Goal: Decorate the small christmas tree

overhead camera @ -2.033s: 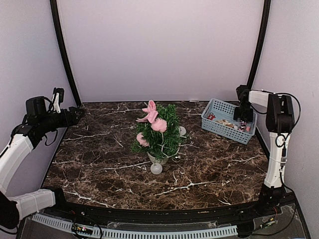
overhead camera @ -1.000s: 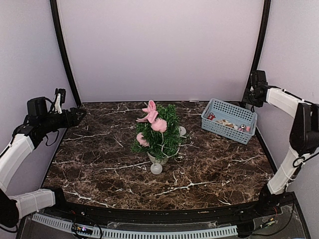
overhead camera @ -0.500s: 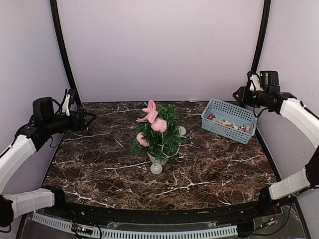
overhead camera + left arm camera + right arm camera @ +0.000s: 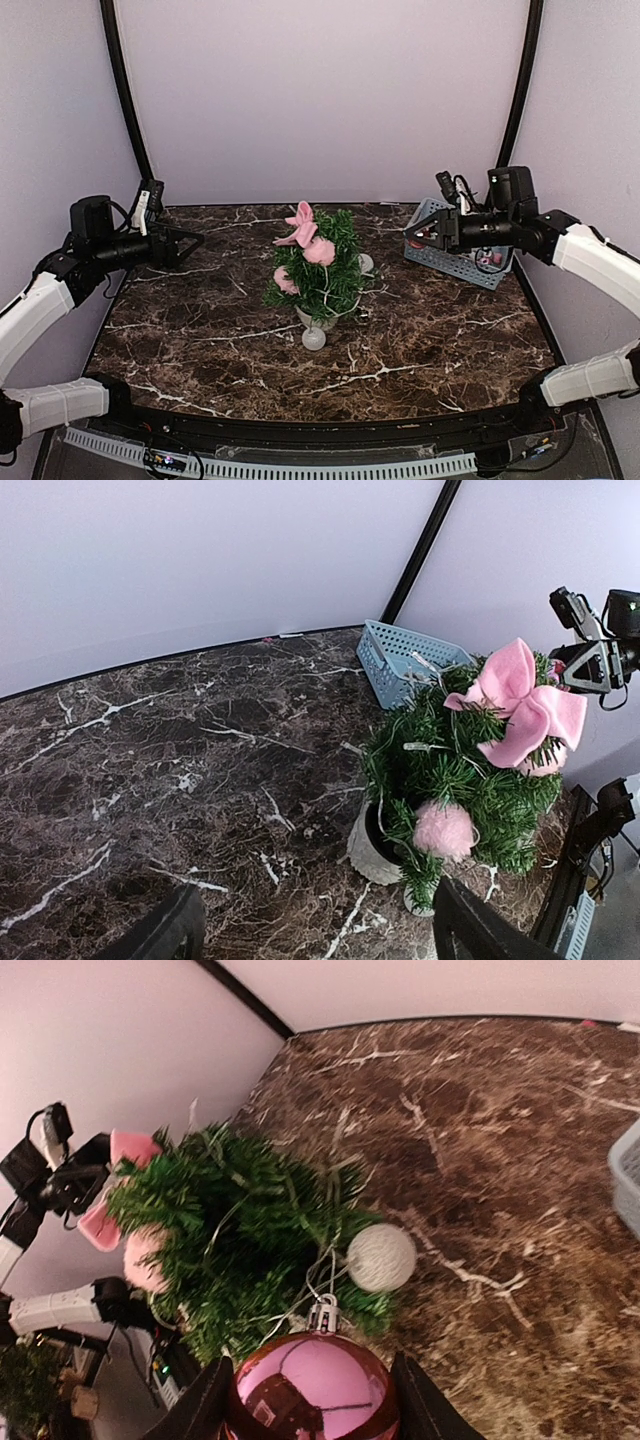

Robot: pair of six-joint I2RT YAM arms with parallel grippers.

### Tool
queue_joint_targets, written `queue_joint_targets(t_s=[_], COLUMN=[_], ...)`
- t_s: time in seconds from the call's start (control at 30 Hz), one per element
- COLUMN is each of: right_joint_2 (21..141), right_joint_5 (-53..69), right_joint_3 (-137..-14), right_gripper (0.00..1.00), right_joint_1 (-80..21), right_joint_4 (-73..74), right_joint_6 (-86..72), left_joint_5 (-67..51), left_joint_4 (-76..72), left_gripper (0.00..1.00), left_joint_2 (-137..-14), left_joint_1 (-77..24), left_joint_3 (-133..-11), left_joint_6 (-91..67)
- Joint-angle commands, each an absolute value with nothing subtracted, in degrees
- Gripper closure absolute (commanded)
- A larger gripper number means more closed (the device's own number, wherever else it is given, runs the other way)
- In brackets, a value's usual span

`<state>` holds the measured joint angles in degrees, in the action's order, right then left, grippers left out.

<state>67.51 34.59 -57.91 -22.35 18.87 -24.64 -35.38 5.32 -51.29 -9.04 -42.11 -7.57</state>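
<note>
My right hand (image 4: 418, 232) now brings a pink bauble (image 4: 310, 1392) toward the small christmas tree (image 4: 325, 265); my left hand (image 4: 188, 243) is open off to the left.

A dark brown table (image 4: 420, 340) with thin white lines like marble fills the middle and bottom of the top view. Behind it, across the upper part, stands a plain back wall (image 4: 320, 90), pale purple and softly lit. The left pole (image 4: 125, 100), thin and black, curves up at the upper left, and the right pole (image 4: 520, 90) does the same at the upper right. A white strip (image 4: 300, 468) with little slots runs along the bottom edge.
</note>
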Motion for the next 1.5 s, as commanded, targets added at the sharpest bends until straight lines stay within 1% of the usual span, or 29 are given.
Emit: queue_joint_targets(t_s=[0.0,0.13,0.3,0.47,0.77,1.0,1.17,1.47], right_joint_2=[67.36,67.75,68.43,68.19,64.26,58.44,57.76,62.29], right_joint_5=[39.63,40.85,41.88,42.04,41.15,39.46,38.67,37.58], right_joint_3=[-55.4,-51.87,-48.24,-47.72,-46.1,-43.53,-43.28,-48.03], right_gripper=[0.64,0.64,0.65,0.66,0.66,0.66,0.66,0.67], right_joint_1=[-27.78,-31.57,-33.82,-35.68,-40.16,-42.33,-43.26,-48.33], right_joint_4=[14.8,11.34,6.38,6.62,6.48,4.43,2.21,0.23], right_joint_6=[-28.74,-31.62,-34.51,-35.46,-40.52,-45.66,-47.19,-46.73], left_joint_5=[-36.79,-36.44,-36.23,-36.15,-35.32,-35.23,-35.16,-35.16], left_joint_4=[3.62,3.69,3.84,3.98,4.33,4.43,4.4,4.64], left_gripper=[0.2,0.2,0.2,0.2,0.2,0.2,0.2,0.21], left_joint_2=[-50.79,-50.95,-51.18,-51.2,-51.07,-51.06,-50.98,-51.02], left_joint_1=[-9.55,-9.87,-10.17,-10.49,-11.22,-11.49,-11.81,-13.21], left_joint_3=[-41.14,-41.13,-41.13,-41.07,-41.13,-41.17,-41.13,-41.09], left_joint_6=[-6.46,-6.27,-6.16,-6.02,-5.67,-5.63,-5.58,-5.21])
